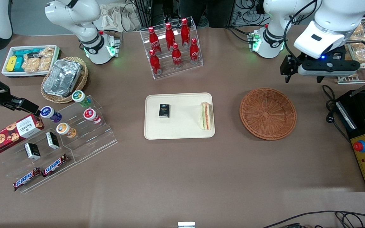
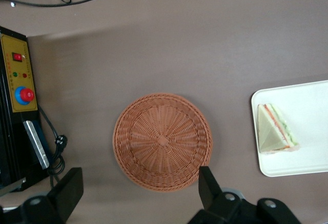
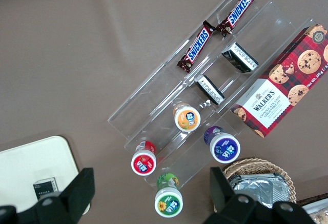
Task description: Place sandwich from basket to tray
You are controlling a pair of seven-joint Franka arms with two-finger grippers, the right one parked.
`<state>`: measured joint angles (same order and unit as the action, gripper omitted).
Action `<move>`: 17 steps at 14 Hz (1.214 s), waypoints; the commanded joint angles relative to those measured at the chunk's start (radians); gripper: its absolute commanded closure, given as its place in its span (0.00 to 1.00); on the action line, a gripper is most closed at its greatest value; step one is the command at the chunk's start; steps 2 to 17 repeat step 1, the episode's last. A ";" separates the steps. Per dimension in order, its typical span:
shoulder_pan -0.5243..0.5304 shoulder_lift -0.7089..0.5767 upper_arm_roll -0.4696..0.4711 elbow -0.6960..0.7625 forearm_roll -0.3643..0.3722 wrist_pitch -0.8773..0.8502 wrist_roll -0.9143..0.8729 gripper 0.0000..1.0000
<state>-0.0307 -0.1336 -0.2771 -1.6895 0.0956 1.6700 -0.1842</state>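
Observation:
The sandwich (image 1: pixel 206 116) (image 2: pixel 277 129), a pale wedge with orange and green layers, lies on the cream tray (image 1: pixel 182 128) (image 2: pixel 310 106), at the tray's edge nearest the basket. The reddish-brown wicker basket (image 1: pixel 268 113) (image 2: pixel 162 141) sits beside the tray with nothing in it. My gripper (image 1: pixel 303 78) (image 2: pixel 138 193) hangs high above the table, farther from the front camera than the basket and slightly toward the working arm's end. It is open wide with nothing between its fingers.
A small black box (image 1: pixel 164 110) lies on the tray. A rack of red bottles (image 1: pixel 172 47) stands farther back. A black machine with a red button (image 1: pixel 364 147) (image 2: pixel 20 96) and its cable (image 1: pixel 329 117) lie at the working arm's end. Snack stands (image 1: pixel 74 126) fill the parked arm's end.

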 commanded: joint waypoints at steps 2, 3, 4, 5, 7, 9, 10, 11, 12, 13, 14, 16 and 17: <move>0.011 0.063 -0.002 0.073 -0.011 -0.010 0.026 0.00; 0.011 0.063 -0.002 0.073 -0.011 -0.010 0.026 0.00; 0.011 0.063 -0.002 0.073 -0.011 -0.010 0.026 0.00; 0.011 0.063 -0.002 0.073 -0.011 -0.010 0.026 0.00; 0.011 0.063 -0.002 0.073 -0.011 -0.010 0.026 0.00; 0.011 0.063 -0.002 0.073 -0.011 -0.010 0.026 0.00; 0.011 0.063 -0.002 0.073 -0.011 -0.010 0.026 0.00; 0.011 0.063 -0.002 0.073 -0.011 -0.010 0.026 0.00; 0.011 0.063 -0.002 0.073 -0.011 -0.010 0.026 0.00; 0.011 0.063 -0.002 0.073 -0.011 -0.010 0.026 0.00; 0.011 0.063 -0.002 0.073 -0.011 -0.010 0.026 0.00; 0.011 0.063 -0.002 0.073 -0.011 -0.010 0.026 0.00; 0.011 0.063 -0.002 0.073 -0.011 -0.010 0.026 0.00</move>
